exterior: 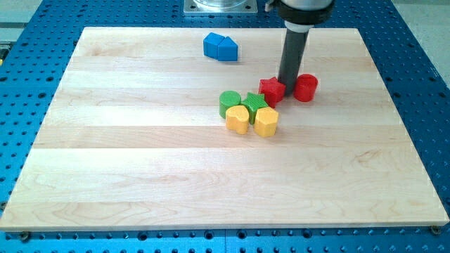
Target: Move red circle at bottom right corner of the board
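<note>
The red circle (306,87), a short red cylinder, stands on the wooden board (140,176) right of centre in the upper half. My tip (289,86) is down between the red circle and a red star block (272,90), just left of the circle and very close to it. The board's bottom right corner (422,218) is far below and to the right.
A green star (254,102), a green cylinder (229,102), a yellow heart-like block (238,119) and a yellow hexagon (266,121) cluster left and below the red star. A blue block (221,47) lies near the view's top. Blue perforated table surrounds the board.
</note>
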Controlling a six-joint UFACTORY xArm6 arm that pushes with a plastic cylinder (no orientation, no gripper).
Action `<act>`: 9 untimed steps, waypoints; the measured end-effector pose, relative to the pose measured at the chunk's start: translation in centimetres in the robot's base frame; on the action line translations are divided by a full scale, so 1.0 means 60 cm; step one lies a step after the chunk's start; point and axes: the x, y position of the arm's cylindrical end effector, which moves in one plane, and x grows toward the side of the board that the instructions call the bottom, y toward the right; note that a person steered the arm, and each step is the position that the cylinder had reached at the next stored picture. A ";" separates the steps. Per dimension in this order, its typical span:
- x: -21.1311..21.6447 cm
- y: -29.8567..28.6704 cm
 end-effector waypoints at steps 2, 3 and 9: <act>-0.041 0.047; 0.065 0.078; 0.027 0.147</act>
